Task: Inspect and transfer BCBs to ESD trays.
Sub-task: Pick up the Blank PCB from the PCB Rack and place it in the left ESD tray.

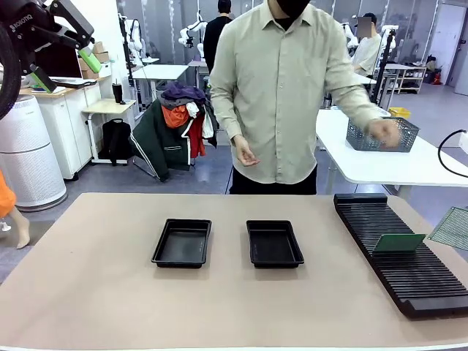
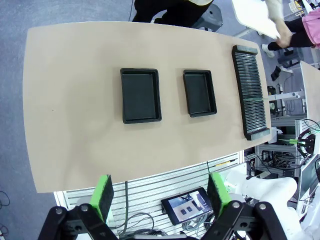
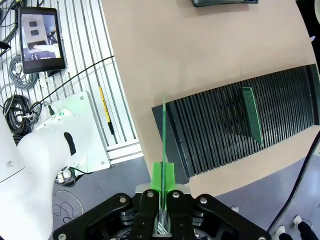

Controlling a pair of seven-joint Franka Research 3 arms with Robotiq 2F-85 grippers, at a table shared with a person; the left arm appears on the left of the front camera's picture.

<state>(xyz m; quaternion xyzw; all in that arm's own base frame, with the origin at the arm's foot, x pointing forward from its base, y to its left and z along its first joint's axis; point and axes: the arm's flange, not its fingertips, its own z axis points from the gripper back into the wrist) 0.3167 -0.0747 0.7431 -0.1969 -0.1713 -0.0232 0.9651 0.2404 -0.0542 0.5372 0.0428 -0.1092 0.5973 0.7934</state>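
Two empty black ESD trays lie side by side mid-table, seen from high above as trays. My right gripper is shut on a thin green BCB, seen edge-on, above the near end of the black slotted rack. A pale gridded board shows at the right edge. Another green BCB stands in the rack. My left gripper hangs open and empty, high at the top left.
A person stands at the far side with one hand at a grey mesh basket on the white table behind. The rack runs along the table's right side. Bare tabletop surrounds the trays.
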